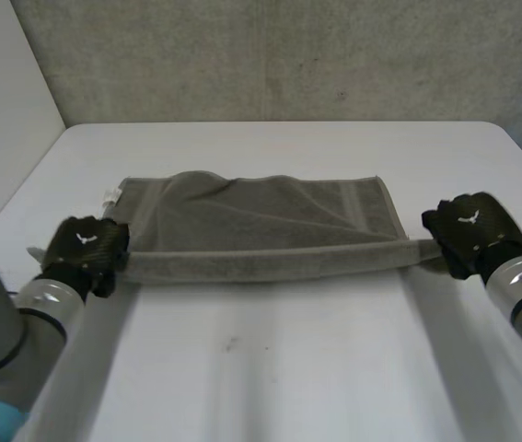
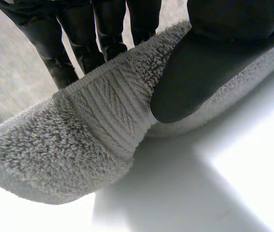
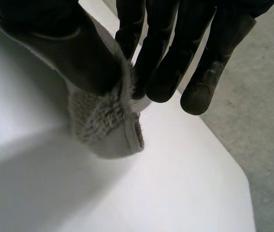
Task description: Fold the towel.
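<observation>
- Grey towel (image 1: 261, 216) sits mid tabletop (image 1: 270, 368), far part lying flat, near long edge stretched taut between my two grips.
- Left robot hand (image 1: 84, 247) has the near left corner pinched between thumb and fingers. Right robot hand (image 1: 468, 230) pinches the near right corner the same way.
- So I'd say the grab is done but the fold isn't: that edge has to be carried over to the far edge and let go.
</observation>
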